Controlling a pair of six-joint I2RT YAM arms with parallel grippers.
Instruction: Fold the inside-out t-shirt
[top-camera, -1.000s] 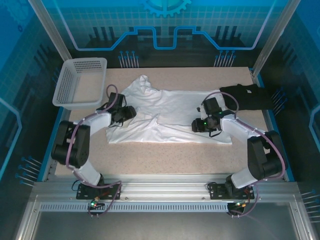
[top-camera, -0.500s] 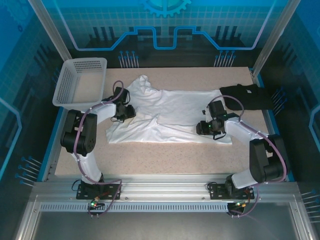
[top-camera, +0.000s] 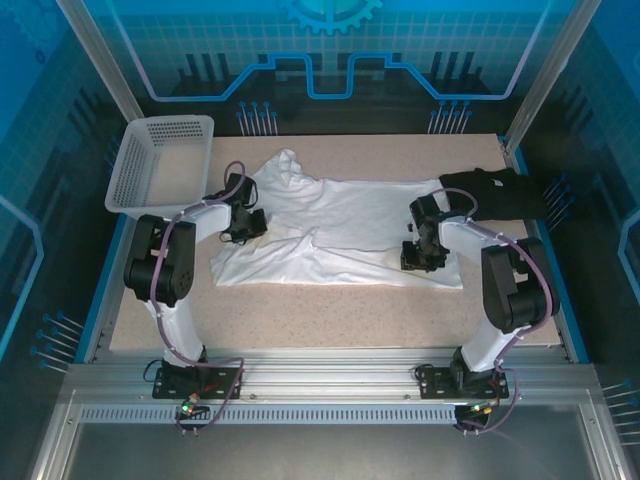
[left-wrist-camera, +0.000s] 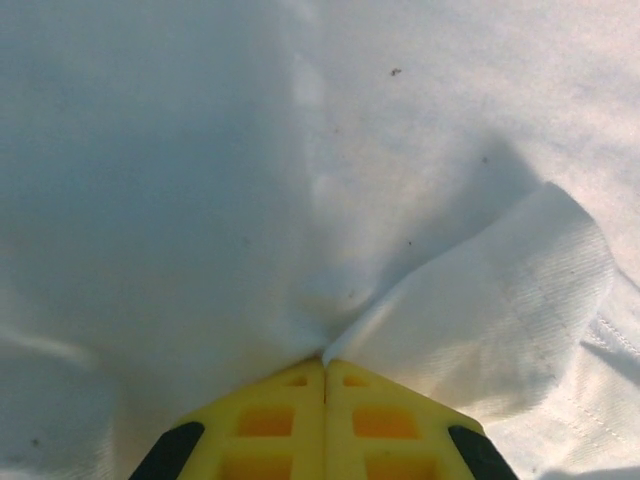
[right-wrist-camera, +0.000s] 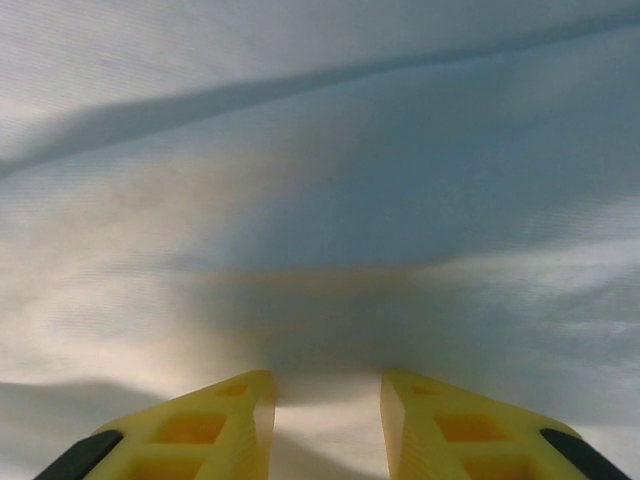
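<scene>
white t-shirt (top-camera: 340, 225) now pinched in left gripper (left-wrist-camera: 323, 362); right gripper (right-wrist-camera: 325, 382) shifted right.

Left claw (left-wrist-camera: 323, 365) and right claw (right-wrist-camera: 328, 385) both cropped by the bottom edge; the bit of t-shirt (left-wrist-camera: 300, 150) the left one's pinching is hidden inside.

The overhead view is bright and sharp, lit evenly from above, with a blue glow on the surrounding panels (top-camera: 60, 100) and only short, soft shadows on the table (top-camera: 330, 310). Both wrist views are dimmer and soft in focus: the white t-shirt (left-wrist-camera: 420, 150) takes a bluish-grey cast with warm cream patches, and a dark shadow lies just ahead of the right gripper (right-wrist-camera: 326, 385).
</scene>
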